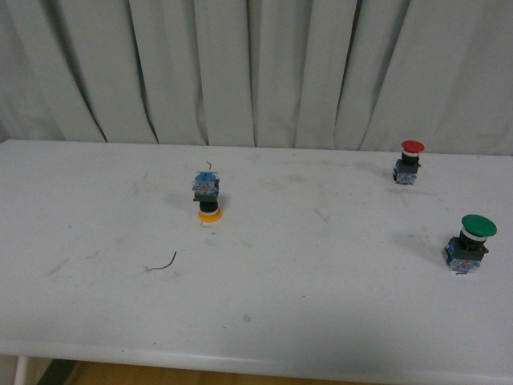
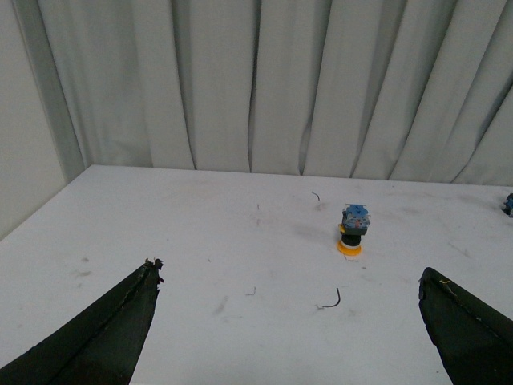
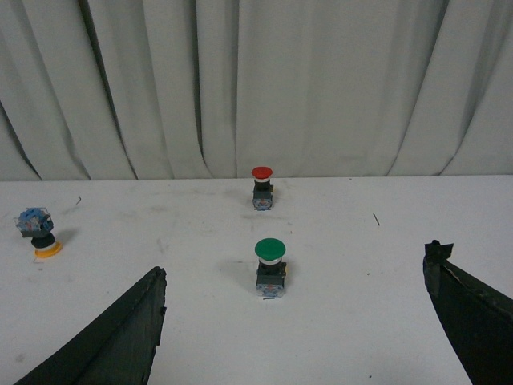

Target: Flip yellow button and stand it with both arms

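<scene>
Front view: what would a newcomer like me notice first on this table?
Three coloured push buttons dot the white table. The yellow button, left of centre, stands upside down on its cap, blue block on top. The red button at the far right and the green button nearer stand cap up.

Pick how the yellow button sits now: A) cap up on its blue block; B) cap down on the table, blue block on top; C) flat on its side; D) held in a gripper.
B: the yellow button stands with its yellow cap against the table and its blue block uppermost.
</scene>
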Robot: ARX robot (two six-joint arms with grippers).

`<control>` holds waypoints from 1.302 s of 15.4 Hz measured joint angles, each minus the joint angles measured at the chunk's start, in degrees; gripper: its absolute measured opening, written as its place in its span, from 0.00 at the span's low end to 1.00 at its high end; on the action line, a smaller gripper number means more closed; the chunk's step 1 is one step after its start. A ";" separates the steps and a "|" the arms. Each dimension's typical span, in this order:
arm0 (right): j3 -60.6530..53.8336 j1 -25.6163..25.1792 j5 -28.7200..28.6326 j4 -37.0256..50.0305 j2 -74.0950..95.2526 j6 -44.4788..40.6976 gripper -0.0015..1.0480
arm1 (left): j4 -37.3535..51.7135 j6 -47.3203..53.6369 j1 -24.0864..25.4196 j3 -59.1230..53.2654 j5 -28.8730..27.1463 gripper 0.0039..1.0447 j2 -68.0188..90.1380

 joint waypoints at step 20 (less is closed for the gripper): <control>0.00 0.00 0.00 0.00 0.00 0.00 0.94 | 0.00 0.00 0.00 0.00 0.00 0.94 0.00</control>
